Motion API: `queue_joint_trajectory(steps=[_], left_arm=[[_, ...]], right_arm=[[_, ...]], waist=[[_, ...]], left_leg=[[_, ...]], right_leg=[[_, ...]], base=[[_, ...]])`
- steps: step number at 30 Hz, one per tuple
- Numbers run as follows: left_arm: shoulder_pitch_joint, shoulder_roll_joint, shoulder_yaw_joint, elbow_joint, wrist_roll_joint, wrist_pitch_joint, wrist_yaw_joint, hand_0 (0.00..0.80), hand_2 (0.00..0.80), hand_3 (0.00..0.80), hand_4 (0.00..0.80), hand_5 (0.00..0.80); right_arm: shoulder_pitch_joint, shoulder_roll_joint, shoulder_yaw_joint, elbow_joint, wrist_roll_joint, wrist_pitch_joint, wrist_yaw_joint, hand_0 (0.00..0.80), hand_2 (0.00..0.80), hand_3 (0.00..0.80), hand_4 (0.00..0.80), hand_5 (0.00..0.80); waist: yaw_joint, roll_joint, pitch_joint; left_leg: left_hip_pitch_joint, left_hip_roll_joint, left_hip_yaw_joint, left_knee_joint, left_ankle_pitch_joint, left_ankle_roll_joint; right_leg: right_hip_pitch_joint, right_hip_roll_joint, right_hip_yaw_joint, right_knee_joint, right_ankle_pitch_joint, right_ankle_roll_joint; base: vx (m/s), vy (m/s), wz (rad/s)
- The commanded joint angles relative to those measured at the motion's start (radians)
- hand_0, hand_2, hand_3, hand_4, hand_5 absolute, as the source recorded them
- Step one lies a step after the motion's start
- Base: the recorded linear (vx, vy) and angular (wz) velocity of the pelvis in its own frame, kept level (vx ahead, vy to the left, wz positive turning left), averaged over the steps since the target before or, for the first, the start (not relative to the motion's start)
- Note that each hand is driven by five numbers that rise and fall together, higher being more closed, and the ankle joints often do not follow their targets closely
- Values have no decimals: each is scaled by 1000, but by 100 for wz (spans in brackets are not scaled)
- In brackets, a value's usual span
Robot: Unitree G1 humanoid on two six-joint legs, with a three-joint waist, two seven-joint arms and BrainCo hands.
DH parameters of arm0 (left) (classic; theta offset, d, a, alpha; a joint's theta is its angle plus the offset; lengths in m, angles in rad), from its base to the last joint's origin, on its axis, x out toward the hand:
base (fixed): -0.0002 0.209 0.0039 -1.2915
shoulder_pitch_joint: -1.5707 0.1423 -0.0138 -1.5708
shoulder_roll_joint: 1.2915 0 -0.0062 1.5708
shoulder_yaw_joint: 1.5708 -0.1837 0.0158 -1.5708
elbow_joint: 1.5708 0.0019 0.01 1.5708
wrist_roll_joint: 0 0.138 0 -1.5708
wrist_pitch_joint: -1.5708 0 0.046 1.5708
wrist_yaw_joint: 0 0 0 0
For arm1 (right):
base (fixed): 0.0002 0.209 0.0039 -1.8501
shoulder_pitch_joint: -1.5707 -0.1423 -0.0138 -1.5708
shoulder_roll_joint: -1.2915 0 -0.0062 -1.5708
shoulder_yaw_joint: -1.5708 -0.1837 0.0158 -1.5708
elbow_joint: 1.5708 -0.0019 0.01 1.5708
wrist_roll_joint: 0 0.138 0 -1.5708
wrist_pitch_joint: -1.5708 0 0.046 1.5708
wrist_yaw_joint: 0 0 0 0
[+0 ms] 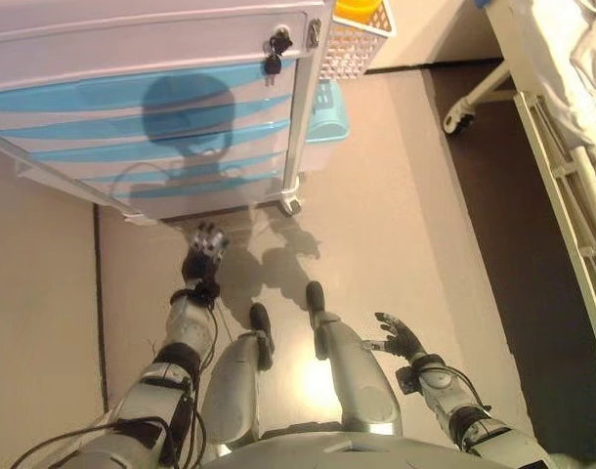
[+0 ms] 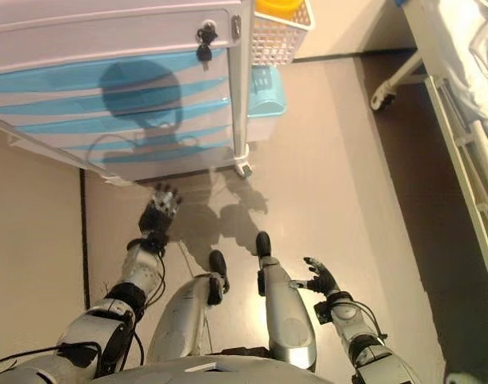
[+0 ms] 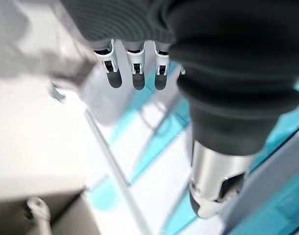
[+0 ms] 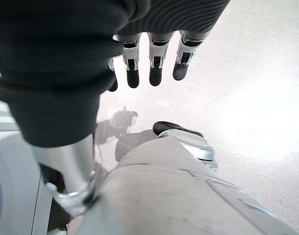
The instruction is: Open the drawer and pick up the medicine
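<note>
While every drawer is shut, no medicine shows; presumably it lies inside. Item: wheeled drawer cabinet [image 1: 142, 107], white with blue drawer fronts [image 1: 132, 93], keys [image 1: 276, 51] in its lock, basket [image 1: 355, 39] on its side. Likely rigid plastic, smooth, light; take a front by its recessed edge. Left hand [image 1: 206, 246] raised just short of the lowest front, fingers [image 3: 133, 68] straight, empty. Right hand [image 1: 404, 341] low, relaxed, empty

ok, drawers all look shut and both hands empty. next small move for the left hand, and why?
Probably raise the left hand toward a blue drawer front of the cart. It is held open and forward, short of the cart's base, with every drawer closed. The right hand hangs open beside the leg.
</note>
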State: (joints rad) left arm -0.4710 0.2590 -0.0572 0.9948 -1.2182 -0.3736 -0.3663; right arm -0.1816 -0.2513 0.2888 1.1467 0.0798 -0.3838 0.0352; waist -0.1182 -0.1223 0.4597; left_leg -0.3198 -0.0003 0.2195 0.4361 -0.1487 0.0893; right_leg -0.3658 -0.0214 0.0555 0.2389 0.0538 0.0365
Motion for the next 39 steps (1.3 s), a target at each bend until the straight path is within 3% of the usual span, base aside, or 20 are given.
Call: queue_joint_trajectory(steps=[1,3,4,9,17,20,22,23,24,25,32,36,39], left_arm=[[-72,85,79,-43,-165,-16,-85,0,0,0,0,0],[-151,140,108,-32,-245,17,-107,0,0,0,0,0],[-178,157,113,-28,-280,28,-116,0,0,0,0,0],[-349,246,138,-13,-474,83,-133,0,0,0,0,0],[-514,315,148,-30,-671,38,-124,0,0,0,0,0],[-570,356,127,-53,-708,41,-242,0,0,0,0,0],[-591,360,94,-134,-731,121,-489,0,0,0,0,0],[-588,355,78,-175,-730,131,-573,445,445,445,445,445],[-578,343,55,-245,-707,144,-649,715,715,715,715,715],[-565,327,33,-311,-671,156,-708,800,800,800,800,800],[-405,257,-36,-662,-350,197,-841,800,800,800,800,800],[-194,233,25,-832,-313,268,-849,800,800,800,800,800],[-4,168,78,-879,-286,349,-863,800,800,800,800,800]], right_arm=[[48,-12,69,-49,44,-22,0,0,0,0,0,0],[59,-9,89,-63,61,-26,-2,0,0,0,0,0],[64,-7,96,-66,69,-27,-5,0,0,0,0,0],[99,-1,142,-92,105,-41,-27,0,0,0,0,0],[133,6,188,-95,97,-65,-37,0,0,0,0,0],[150,6,202,-101,106,-67,-37,0,0,0,0,0],[158,7,207,-102,103,-75,-38,0,0,0,0,0],[160,6,206,-102,98,-77,-38,0,0,0,0,0],[161,3,204,-107,91,-75,-39,0,0,0,0,0],[158,-3,197,-110,83,-72,-36,0,0,0,0,0],[154,-32,137,-155,10,-8,-56,0,0,0,0,0],[169,-42,98,-176,-31,35,-64,0,0,0,0,0],[185,-41,72,-182,-58,59,-64,0,0,0,0,0]], waist=[[-10,-22,-31],[-18,-37,-26],[-18,-32,-28],[-38,-57,-28],[-59,-77,-30],[-62,-83,-29],[-57,-84,-26],[-55,-83,-24],[-51,-80,-22],[-50,-85,-16],[-13,-32,-10],[34,5,-25],[76,29,-56]], left_leg=[[-66,-21,-18,90,-98,12],[-93,-8,-13,124,-116,14],[-90,-4,-25,138,-154,13],[-140,8,-21,211,-193,17],[-153,4,-30,276,-229,18],[-152,1,-33,286,-237,21],[-147,-4,-35,282,-237,21],[-143,-6,-35,278,-237,21],[-136,-12,-36,269,-235,21],[-137,-17,-23,256,-202,22],[-47,-62,-46,156,-158,19],[26,-83,-84,74,-112,2],[82,-87,-115,-8,-59,-22]], right_leg=[[-42,-6,9,70,-29,30],[-55,-2,9,76,-30,31],[-51,5,9,87,-57,35],[-71,13,15,105,-65,32],[-61,19,25,113,-73,27],[-48,23,29,110,-74,28],[-32,26,32,98,-72,29],[-26,27,34,95,-72,29],[-18,29,36,88,-72,28],[-15,24,40,74,-48,23],[79,22,49,26,-51,15],[160,9,22,3,-74,8],[219,-2,-14,-14,-98,0]], base=[[-18,-72,-25],[19,-53,-23],[71,-26,-22],[10,-43,-12],[38,-23,-1],[32,-53,-1],[10,-46,-1],[0,0,0],[-98,-41,0],[-97,-31,-2],[-1,13,-4],[26,14,23],[13,-10,19]])
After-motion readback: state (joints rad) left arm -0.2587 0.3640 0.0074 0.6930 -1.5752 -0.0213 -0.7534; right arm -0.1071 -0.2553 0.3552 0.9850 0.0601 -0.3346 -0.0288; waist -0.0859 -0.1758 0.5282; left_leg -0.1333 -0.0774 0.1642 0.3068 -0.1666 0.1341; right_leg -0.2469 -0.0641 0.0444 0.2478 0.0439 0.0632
